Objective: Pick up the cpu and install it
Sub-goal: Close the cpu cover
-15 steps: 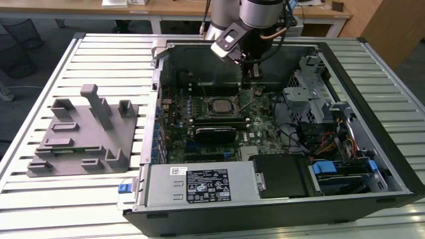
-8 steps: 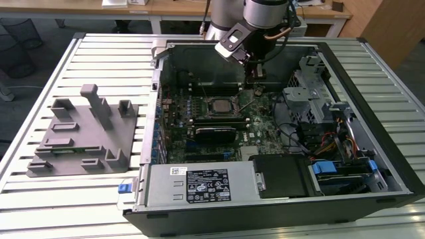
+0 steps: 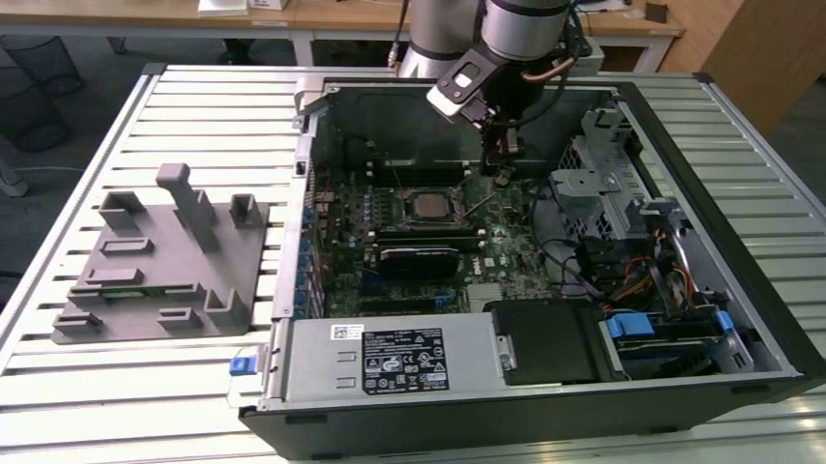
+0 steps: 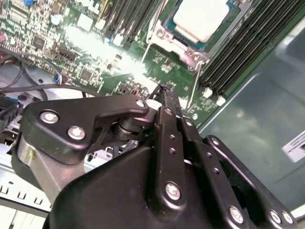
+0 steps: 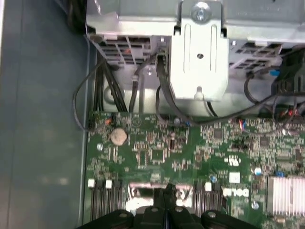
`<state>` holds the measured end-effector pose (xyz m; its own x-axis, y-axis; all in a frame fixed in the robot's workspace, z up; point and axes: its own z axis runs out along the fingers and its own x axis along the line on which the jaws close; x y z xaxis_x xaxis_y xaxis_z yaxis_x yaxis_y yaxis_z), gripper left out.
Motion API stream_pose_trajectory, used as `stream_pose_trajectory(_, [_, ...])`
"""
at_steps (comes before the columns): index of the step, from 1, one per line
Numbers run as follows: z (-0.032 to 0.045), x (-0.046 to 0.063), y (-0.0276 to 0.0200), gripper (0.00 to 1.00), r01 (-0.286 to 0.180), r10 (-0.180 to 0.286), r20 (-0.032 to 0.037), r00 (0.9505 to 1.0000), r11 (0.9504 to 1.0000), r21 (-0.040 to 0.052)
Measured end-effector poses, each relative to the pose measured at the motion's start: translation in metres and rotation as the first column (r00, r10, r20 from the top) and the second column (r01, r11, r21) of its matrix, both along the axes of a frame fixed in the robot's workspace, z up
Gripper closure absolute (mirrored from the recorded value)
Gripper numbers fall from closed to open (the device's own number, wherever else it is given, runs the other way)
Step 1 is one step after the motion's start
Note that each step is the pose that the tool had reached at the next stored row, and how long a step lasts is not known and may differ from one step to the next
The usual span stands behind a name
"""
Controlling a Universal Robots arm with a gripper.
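Cpu (image 4: 200, 19) lies in socket (image 4: 161, 34), near closed tool (image 4: 161, 90).

**Cpu seated in the motherboard socket**

The cpu (image 3: 427, 205) is a small, flat square chip with a silver metal top. In the second wrist view (image 4: 200, 18) the top glares almost white, with softly rounded corners. It lies level and face up inside the metal socket frame (image 3: 401, 193), which borders it on the sides that show. Its edges run parallel to the edges of the green motherboard (image 3: 506, 230). It sits near the middle of the board, between two banks of dark memory slots (image 3: 410, 174), well away from every board corner.
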<state>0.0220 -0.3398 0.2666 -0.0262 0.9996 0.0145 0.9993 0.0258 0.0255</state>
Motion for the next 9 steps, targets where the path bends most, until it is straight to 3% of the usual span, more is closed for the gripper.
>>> stream_pose_trajectory(3, [-0.002, 0.007, 0.0004, 0.89, 0.0, 0.0, -0.0045, 1.0, 1.0, 0.0001])
stream_pose_trajectory(9, [-0.0047, 0.016, 0.0013, 0.89, 0.0, 0.0, -0.0061, 1.0, 1.0, 0.0001])
